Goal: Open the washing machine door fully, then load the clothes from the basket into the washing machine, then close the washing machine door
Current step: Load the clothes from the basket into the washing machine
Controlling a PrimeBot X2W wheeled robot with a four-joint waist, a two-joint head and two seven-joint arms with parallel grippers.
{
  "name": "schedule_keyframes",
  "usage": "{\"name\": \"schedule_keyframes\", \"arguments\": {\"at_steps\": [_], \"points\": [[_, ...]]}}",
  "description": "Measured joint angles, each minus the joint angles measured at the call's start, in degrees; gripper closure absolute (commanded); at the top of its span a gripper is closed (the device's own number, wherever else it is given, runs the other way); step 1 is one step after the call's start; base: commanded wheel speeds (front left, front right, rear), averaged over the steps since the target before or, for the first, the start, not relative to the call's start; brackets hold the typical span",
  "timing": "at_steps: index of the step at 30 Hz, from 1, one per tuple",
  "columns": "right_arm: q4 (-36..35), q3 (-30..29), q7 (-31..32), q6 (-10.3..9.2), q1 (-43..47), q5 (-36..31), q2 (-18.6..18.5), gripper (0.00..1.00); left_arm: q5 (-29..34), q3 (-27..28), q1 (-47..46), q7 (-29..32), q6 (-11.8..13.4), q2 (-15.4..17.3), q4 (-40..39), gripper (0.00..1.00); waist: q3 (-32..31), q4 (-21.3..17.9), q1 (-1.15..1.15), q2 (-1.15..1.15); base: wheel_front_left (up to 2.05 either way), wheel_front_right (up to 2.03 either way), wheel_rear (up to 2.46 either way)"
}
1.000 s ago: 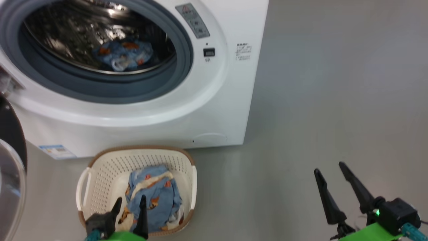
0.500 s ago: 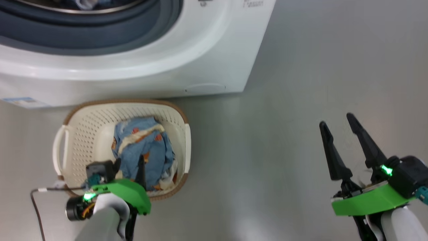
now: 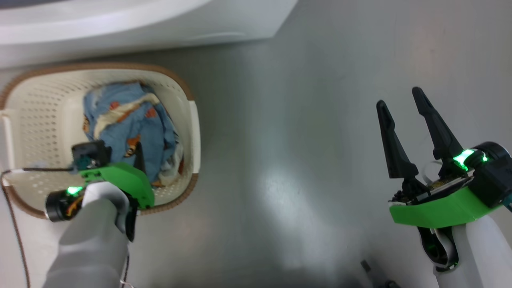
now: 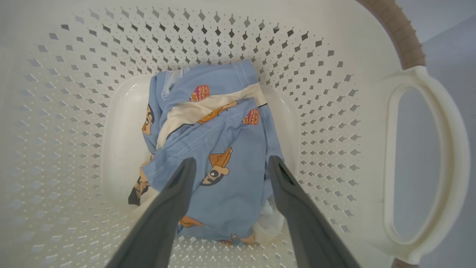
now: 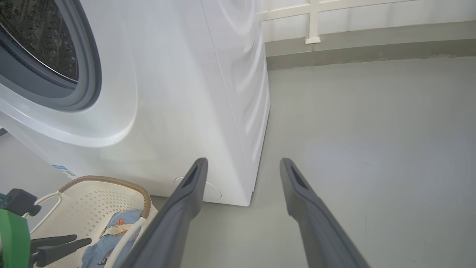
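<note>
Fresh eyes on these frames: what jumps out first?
The blue cartoon-print clothes heaped at the bottom of the cream basket, with the left gripper reaching in, open, a finger on either side of the heap's near part. Next, the big white washing machine standing just behind the basket. Off to the right, the right gripper hangs open over bare grey floor.

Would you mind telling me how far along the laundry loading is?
Done: the washing machine stands with its opening uncovered. In hand: the open left gripper hangs over the clothes in the basket. Left: lifting them into the drum and closing the door.
</note>
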Motion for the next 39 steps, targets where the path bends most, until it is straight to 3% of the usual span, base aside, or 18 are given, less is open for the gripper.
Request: {"name": "schedule_keyframes", "arguments": {"at_steps": [15, 25, 27, 28, 29, 39], "points": [[-1.58, 1.63, -0.02, 0.0, -4.39, 0.8, 0.62, 0.0, -2.53, 3.08, -8.53, 0.54, 0.69, 6.08, 1.97, 0.0, 13.75, -5.0, 0.0, 0.0, 0.0, 0.0, 0.0], [-2.4, 1.97, -0.02, 0.0, -4.67, 0.79, -0.01, 0.0, -3.08, 3.43, -12.07, 1.24, 1.19, 7.4, 2.25, 0.02, 18.2, -6.56, -0.01, 0.0, 0.0, 0.0, 0.0], [-2.53, 2.03, -0.02, 0.0, -4.67, 0.79, -0.01, 0.0, -3.26, 3.63, -12.51, 1.31, 1.46, 7.4, 2.35, 0.38, 18.5, -6.83, -0.01, 0.0, 0.0, 0.0, 0.0], [-2.53, 2.07, -0.02, 0.0, -4.67, 0.79, -0.01, 0.0, -4.0, 4.01, -12.7, 1.31, 1.46, 7.39, 2.38, 0.95, 18.53, -6.9, -0.01, 0.0, 0.0, 0.0, 0.0], [-2.53, 2.09, -0.02, 0.0, -4.67, 0.79, -0.01, 0.0, -4.59, 4.1, -12.78, 1.31, 1.47, 7.42, 2.38, 1.0, 18.51, -6.97, -0.01, 0.0, 0.0, 0.0, 0.0], [-2.49, 1.94, -0.02, 0.0, -4.67, 0.79, 0.03, 0.0, -5.08, 4.01, -12.4, -0.13, 2.0, 7.35, 2.37, 1.0, 17.33, -7.0, -0.01, 0.0, 0.0, 0.0, 0.0]]}}
